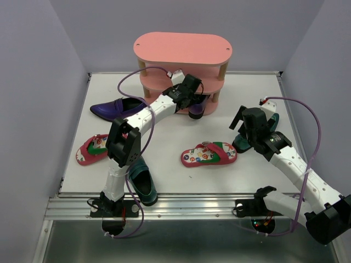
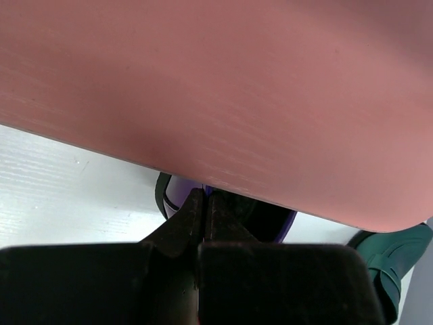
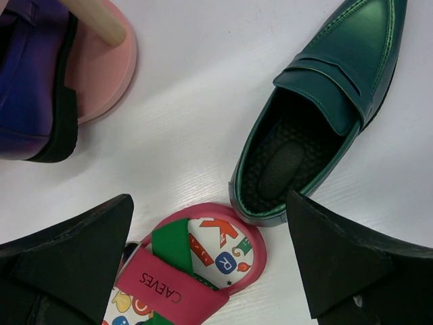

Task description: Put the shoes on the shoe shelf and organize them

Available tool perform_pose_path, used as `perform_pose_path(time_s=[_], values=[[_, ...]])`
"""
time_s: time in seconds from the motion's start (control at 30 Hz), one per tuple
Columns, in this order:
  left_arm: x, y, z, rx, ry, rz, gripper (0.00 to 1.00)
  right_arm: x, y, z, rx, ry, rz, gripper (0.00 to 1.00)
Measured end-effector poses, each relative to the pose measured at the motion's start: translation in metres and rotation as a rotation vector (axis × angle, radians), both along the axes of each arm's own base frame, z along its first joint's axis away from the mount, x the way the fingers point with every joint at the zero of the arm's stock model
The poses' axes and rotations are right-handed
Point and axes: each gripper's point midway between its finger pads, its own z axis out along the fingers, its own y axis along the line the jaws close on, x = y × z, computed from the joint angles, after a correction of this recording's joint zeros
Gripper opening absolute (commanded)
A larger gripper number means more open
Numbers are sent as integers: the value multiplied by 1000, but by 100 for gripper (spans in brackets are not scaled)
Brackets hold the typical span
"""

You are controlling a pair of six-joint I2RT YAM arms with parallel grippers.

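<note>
The shoe shelf (image 1: 184, 46), smooth pink oval boards on pale round wooden posts, stands at the far side of the white tabletop (image 1: 164, 131). The left tool (image 2: 205, 203) sits under a board with its fingers pinched together, seemingly on the rim of a glossy purple loafer (image 3: 27, 88) lying on the bottom board. The right tool (image 3: 208, 202) is spread wide and holds nothing. It hangs over a glossy green loafer (image 3: 318, 101), whose heel is just beside a red flip-flop (image 3: 196, 264) and whose toe points diagonally away from it.

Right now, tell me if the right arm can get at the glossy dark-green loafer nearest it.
Probably yes: the right tool hangs open just above the glossy dark-green loafer, with nothing between.
</note>
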Motion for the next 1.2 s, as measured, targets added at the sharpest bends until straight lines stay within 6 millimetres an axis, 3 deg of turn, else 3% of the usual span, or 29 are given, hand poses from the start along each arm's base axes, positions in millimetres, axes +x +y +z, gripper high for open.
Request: perform_pose_path(time_s=[0.07,0.1,0.17,0.2,0.43,0.47,0.6,0.73,0.9,1.03,1.2], values=[[0,-2,1,-9,-1,1,16,0,0,0,-2,1,1,100],[0,-2,0,-11,1,0,30,0,0,0,-2,1,1,100],[0,-3,0,-17,2,6,47,0,0,0,-2,1,1,100],[1,-4,1,-29,-3,10,49,0,0,0,-2,1,1,100],[1,-18,8,-77,-26,-10,51,0,0,0,-2,2,1,100],[1,-20,9,-83,-31,-14,57,0,0,0,-2,2,1,100],[-8,-22,4,-75,-23,-33,57,0,0,0,-2,2,1,100],[-25,-18,1,-43,-9,-63,58,0,0,-1,-2,2,1,100],[-66,-13,17,-14,-19,-128,57,0,0,-1,-3,2,2,100],[-98,2,31,1,-28,-152,54,0,0,-1,-7,5,4,100],[-118,49,34,51,-19,-91,53,1,1,-7,-18,25,13,100]])
